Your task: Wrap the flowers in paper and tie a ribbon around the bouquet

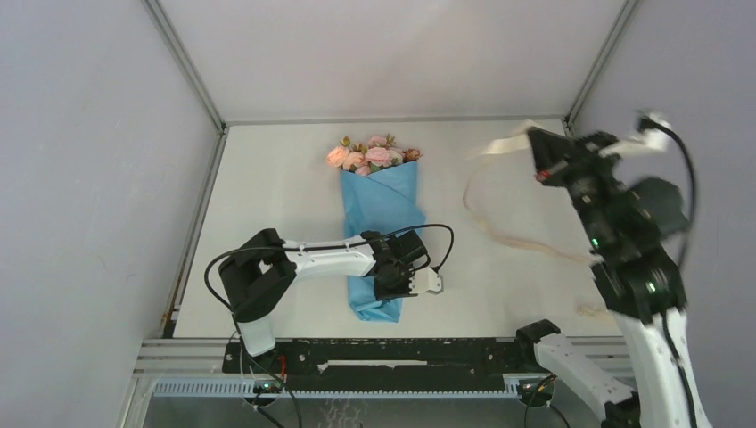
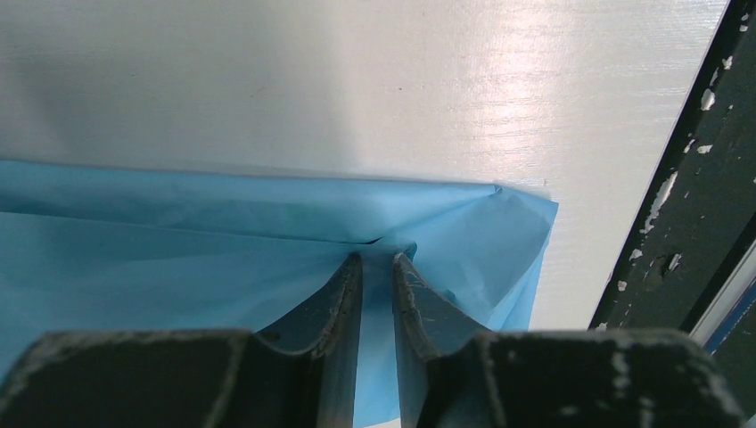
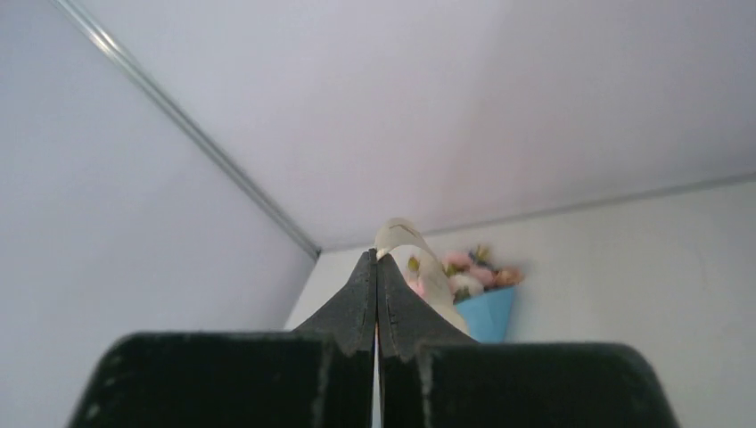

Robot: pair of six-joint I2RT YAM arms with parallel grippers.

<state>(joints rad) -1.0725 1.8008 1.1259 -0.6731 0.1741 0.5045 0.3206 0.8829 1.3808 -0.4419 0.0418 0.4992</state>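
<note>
Grey walls enclosed a pale table [image 1: 276, 223]. At the left, the left gripper [image 2: 378, 263] rested on the narrow near end of the bouquet [image 1: 383, 201]. Its jaws stood narrowly apart on the blue paper [image 1: 382, 223], and whether they pinched a fold could not be told. The bouquet lay at mid-table, the paper folded into a cone around the stems and the flowers [image 1: 373, 156] showing at the far, wide end, so the wrapping appeared complete. To the right, the ribbon [image 1: 499, 234] hung in a loose loop, well apart from the bouquet. At the far right, the raised right gripper [image 3: 375, 259] had its jaws closed on one end of the ribbon. Passing the ribbon around the cone and tying it remained to be done.
</note>
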